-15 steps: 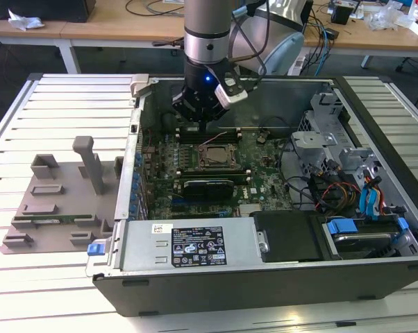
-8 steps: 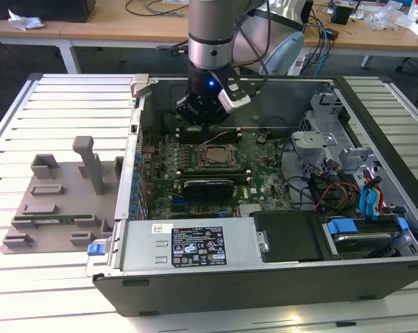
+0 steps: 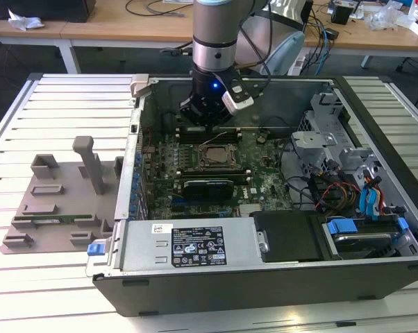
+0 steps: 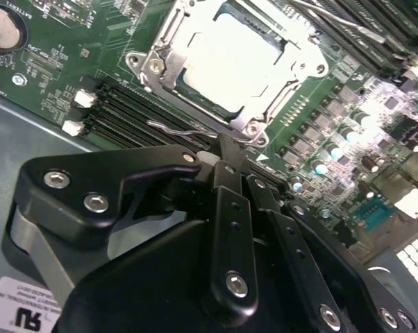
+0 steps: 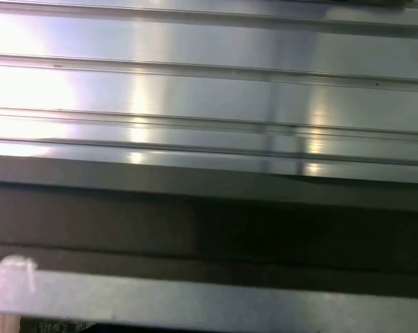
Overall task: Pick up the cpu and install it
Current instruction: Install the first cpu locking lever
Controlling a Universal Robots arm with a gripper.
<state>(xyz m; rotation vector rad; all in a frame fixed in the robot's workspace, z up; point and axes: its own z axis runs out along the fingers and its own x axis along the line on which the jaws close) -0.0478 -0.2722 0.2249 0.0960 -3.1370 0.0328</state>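
Observation:
The cpu (image 3: 214, 154) lies flat in its socket on the green motherboard (image 3: 264, 170) inside the open computer case (image 3: 264, 284). In the second wrist view its shiny silver top (image 4: 226, 59) sits inside the metal socket frame. My gripper (image 3: 207, 123) hangs just behind the socket, over the memory slots. In the second wrist view the gripper (image 4: 231, 154) has its two black fingers drawn together with nothing between them. Their tips are close to the socket's thin wire lever (image 4: 181, 129), a little short of the cpu.
A grey plastic fixture tray (image 3: 56, 201) with upright posts lies at the exterior view's left of the case. A long black card (image 3: 207, 186) sits in front of the socket. The power supply (image 3: 188, 246) and the drive cage (image 3: 334, 149) crowd the case. The first wrist view shows the ribbed metal table (image 5: 209, 90).

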